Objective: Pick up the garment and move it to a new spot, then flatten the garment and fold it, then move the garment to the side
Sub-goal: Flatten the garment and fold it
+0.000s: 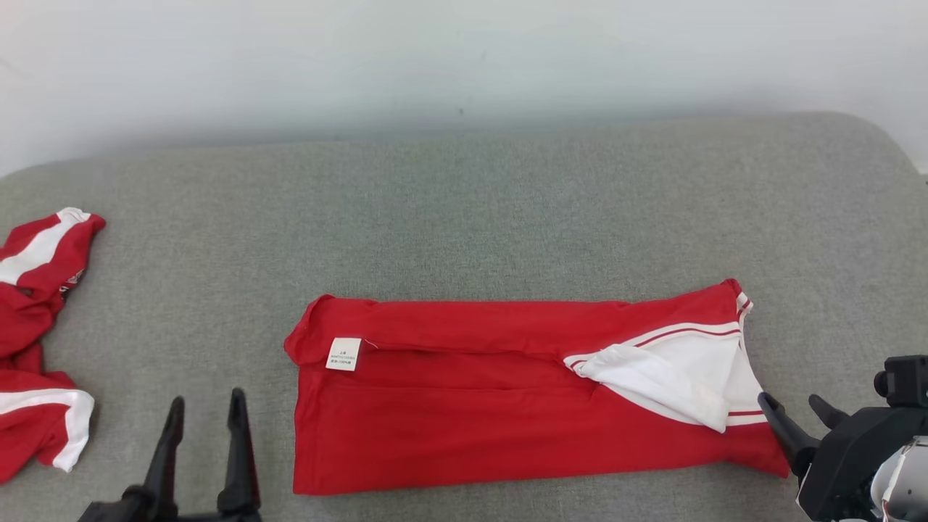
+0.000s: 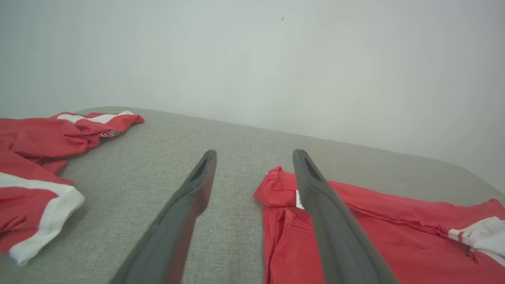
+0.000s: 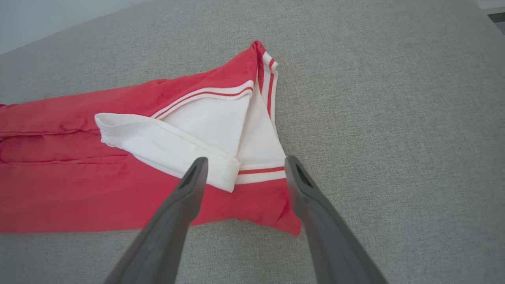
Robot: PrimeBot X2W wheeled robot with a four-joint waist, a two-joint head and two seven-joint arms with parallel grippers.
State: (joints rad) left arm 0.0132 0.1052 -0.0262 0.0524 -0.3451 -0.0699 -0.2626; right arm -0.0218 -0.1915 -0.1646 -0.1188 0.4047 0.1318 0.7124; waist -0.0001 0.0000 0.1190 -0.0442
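Red garment (image 1: 471, 413) lies lengthwise side to side — white-trimmed end right. Both spread wide and empty — left gripper (image 1: 206, 400) off its other end, right gripper (image 1: 790, 400) at the white end

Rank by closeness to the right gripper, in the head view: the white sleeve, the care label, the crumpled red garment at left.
From the right gripper:
1. white sleeve, at the right end of the folded garment, right beside it.
2. care label, at that garment's left end.
3. crumpled red garment, at the far left edge.
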